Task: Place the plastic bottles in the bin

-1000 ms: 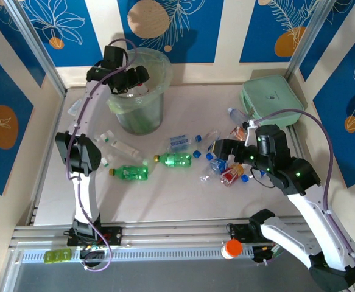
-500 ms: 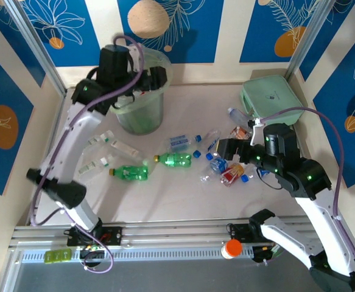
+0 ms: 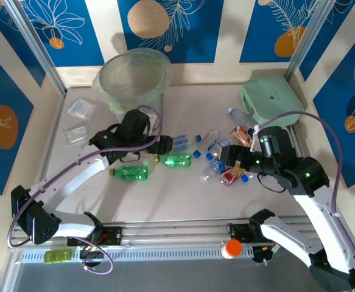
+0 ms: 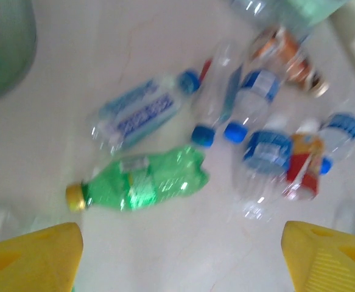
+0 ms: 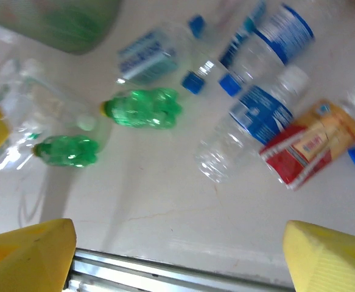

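Plastic bottles lie scattered across the table's middle. A green bottle [image 3: 177,159] with a yellow cap [image 4: 75,196] lies just beyond my open left gripper [image 3: 161,145] [image 4: 180,261], whose yellow fingers [image 4: 31,255] hold nothing. A second green bottle [image 3: 131,173] [image 5: 67,151] lies to its left. Clear blue-labelled bottles [image 4: 142,113] [image 5: 253,121] and a red-labelled one [image 3: 231,175] [image 5: 311,143] are heaped by my right gripper [image 3: 227,159] [image 5: 177,258], which hangs open and empty above bare table. The pale-green bin [image 3: 133,82] stands at the back left.
A mint-green rounded-square case [image 3: 271,100] sits at the back right. Two flat clear packets [image 3: 81,108] [image 3: 75,134] lie left of the bin. A metal rail [image 5: 165,277] runs along the near edge. Blue-patterned walls close off the back and sides.
My left arm has swung down from over the bin to the table beside the green bottles. The right arm has shifted only slightly over the clear bottles.
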